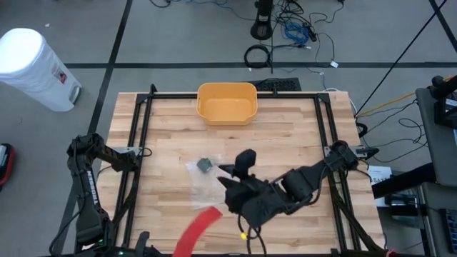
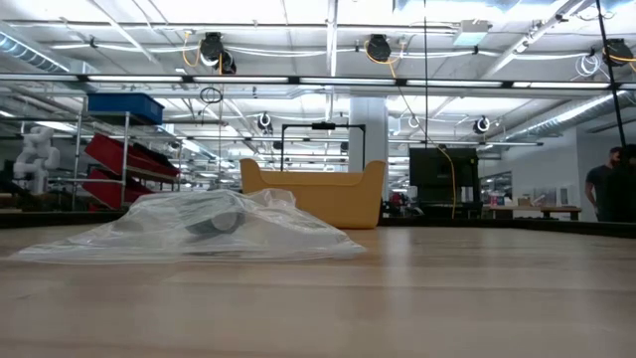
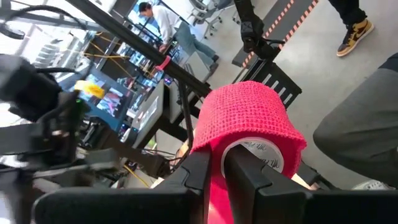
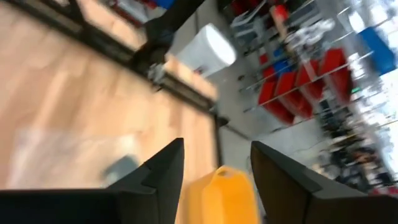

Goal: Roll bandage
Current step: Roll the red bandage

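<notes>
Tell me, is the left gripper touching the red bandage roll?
Touching. The left wrist view shows the left gripper with its fingers pinching the red bandage roll.

We see the bandage (image 3: 249, 121) as a roll of red, open-weave cloth wound on a white core with dark print inside its rim. In the left wrist view the roll sits on edge, its hollow end turned toward us, pinched between two dark fingers (image 3: 245, 171), one inside the core and one outside the wrap. From above, the held-up red bandage shows as a flat arc above the near edge of the wooden table, left of centre.
</notes>
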`<state>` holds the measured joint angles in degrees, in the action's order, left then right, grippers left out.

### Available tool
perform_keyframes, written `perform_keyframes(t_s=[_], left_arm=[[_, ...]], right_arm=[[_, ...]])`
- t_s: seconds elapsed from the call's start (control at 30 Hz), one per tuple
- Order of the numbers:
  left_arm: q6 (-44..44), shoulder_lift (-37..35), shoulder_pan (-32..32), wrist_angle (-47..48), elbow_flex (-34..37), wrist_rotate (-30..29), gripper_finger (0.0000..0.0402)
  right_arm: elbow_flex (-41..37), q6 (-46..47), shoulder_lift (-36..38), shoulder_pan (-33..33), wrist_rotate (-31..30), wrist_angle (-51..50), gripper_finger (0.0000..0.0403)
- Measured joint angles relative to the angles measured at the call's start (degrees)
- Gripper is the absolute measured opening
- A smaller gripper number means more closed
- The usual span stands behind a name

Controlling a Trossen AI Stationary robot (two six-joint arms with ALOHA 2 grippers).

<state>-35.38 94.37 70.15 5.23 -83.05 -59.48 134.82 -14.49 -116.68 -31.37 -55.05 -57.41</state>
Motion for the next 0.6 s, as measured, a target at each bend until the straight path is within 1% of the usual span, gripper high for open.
perform_keyframes(t_s=[0.07,0.13,0.2,0.23,0.27,0.33,0.47,0.6], left_arm=[[-0.15,0.00,0.00,0.00,0.00,0.00,0.0041],[-0.17,0.00,0.00,-0.23,0.00,0.00,0.0041],[-0.07,0.00,-0.02,-0.31,0.00,-0.01,0.0041],[-0.05,0.00,-0.15,-0.31,0.00,-0.01,0.0041],[-0.09,0.00,-0.36,-0.31,0.00,0.00,0.0041],[-0.11,0.00,-0.67,-0.48,0.00,-0.46,0.0041],[0.26,0.00,-1.56,-1.06,0.00,-3.97,0.0041],[1.86,0.00,-2.23,-1.07,0.00,-4.20,0.0041]], right_arm=[[-0.02,7.36,0.00,-0.88,1.61,-6.08,0.0177],[-1.07,15.05,0.04,-1.59,3.51,-10.07,0.0179],[-3.12,19.82,0.04,-2.59,4.28,-11.20,0.0178],[-4.47,20.77,0.02,-3.19,4.28,-10.21,0.0178],[-6.19,20.77,0.02,-3.79,4.25,-7.31,0.0177],[-10.15,18.86,0.02,-5.23,4.39,1.81,0.0177],[-19.88,10.43,0.00,-8.00,7.27,25.71,0.0177],[-29.84,3.46,-0.05,-10.19,7.47,49.23,0.0176]])
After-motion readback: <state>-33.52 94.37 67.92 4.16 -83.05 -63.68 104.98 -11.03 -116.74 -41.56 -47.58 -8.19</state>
